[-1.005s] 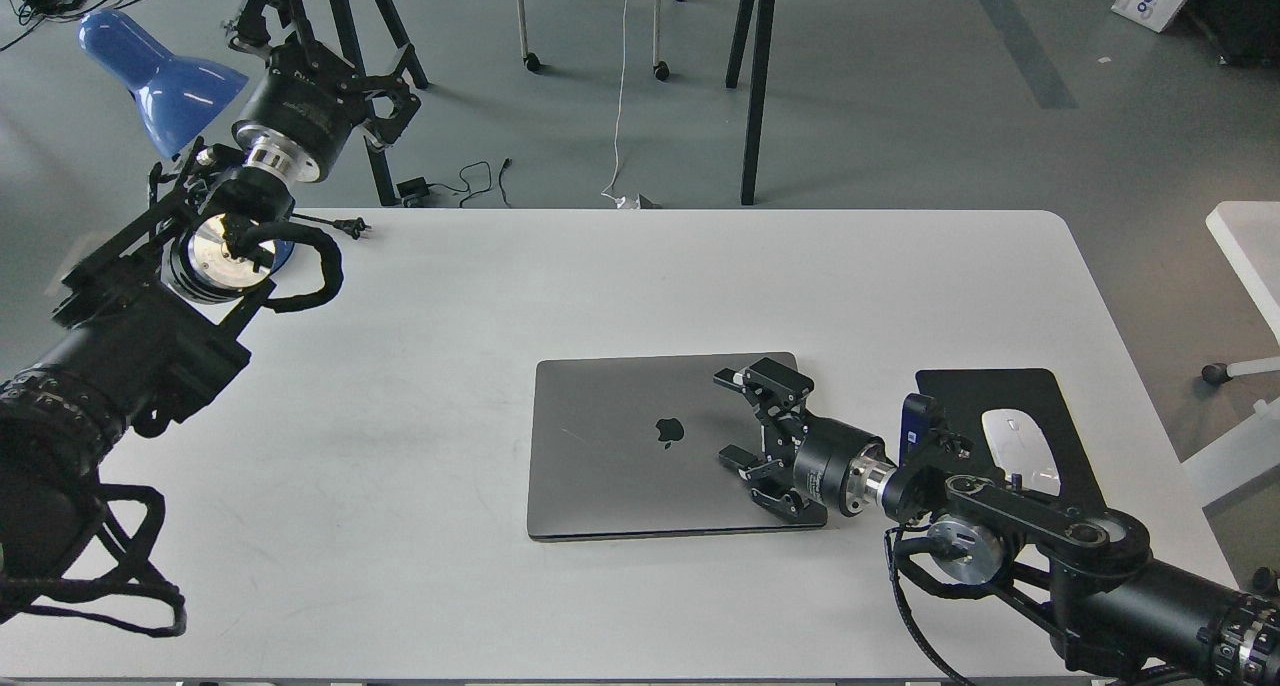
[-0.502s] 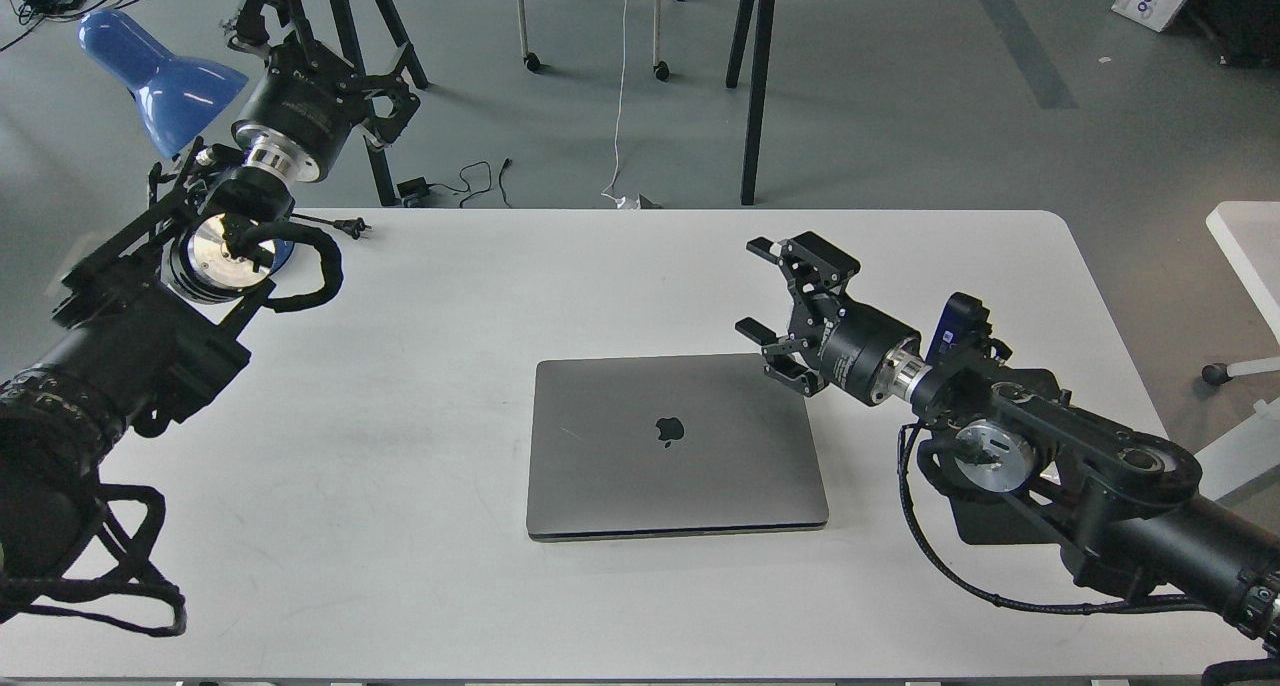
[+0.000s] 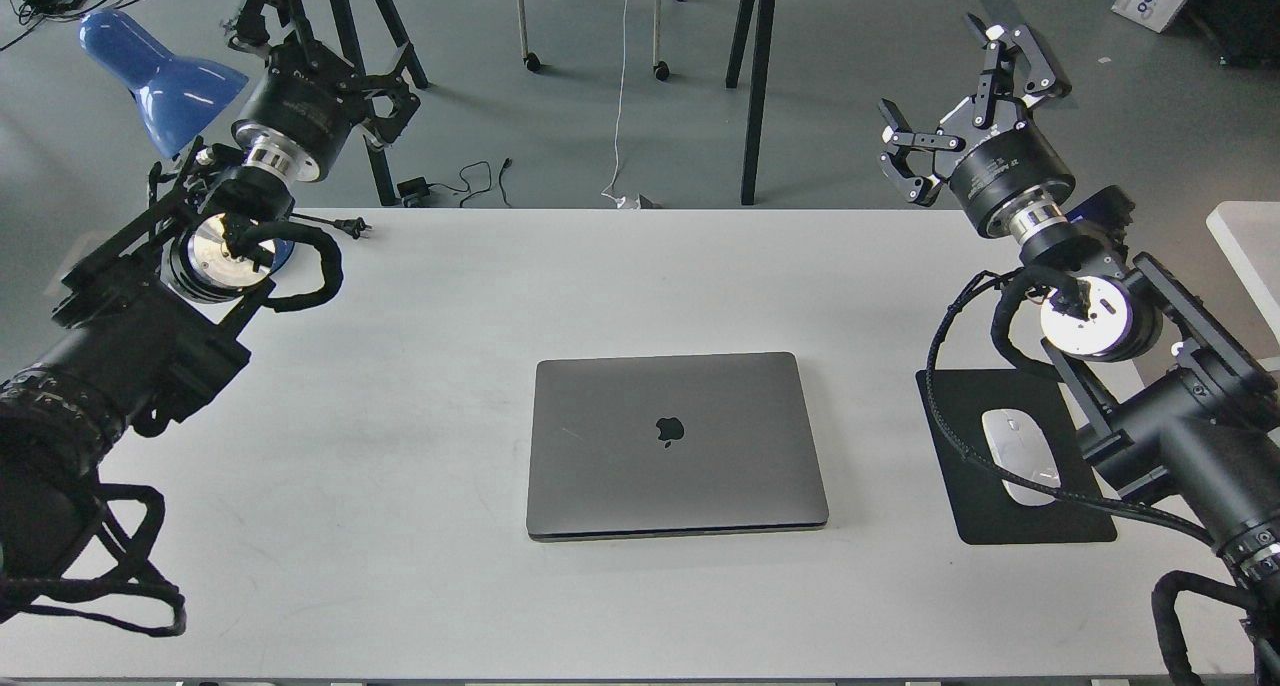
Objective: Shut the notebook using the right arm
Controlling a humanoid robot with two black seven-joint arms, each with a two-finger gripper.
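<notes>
The notebook [image 3: 677,446] is a slim grey laptop lying shut and flat in the middle of the white table [image 3: 450,296], its lid up with the dark apple logo showing. My right gripper [image 3: 955,96] is open and empty, raised high beyond the table's far right corner, well away from the notebook. My right arm runs from the lower right with a silver wrist disc and a black cable loop. My left gripper [image 3: 320,31] is open and empty, raised past the far left corner.
A black mouse pad [image 3: 960,406] with a white mouse [image 3: 1020,456] lies right of the notebook, under my right arm. A blue desk lamp [image 3: 160,71] stands at the far left corner. Black table legs and cables lie on the floor behind.
My right gripper has lifted off the shut notebook lid and swung up and to the right, away beyond the table's far right corner. The left arm has not moved.
</notes>
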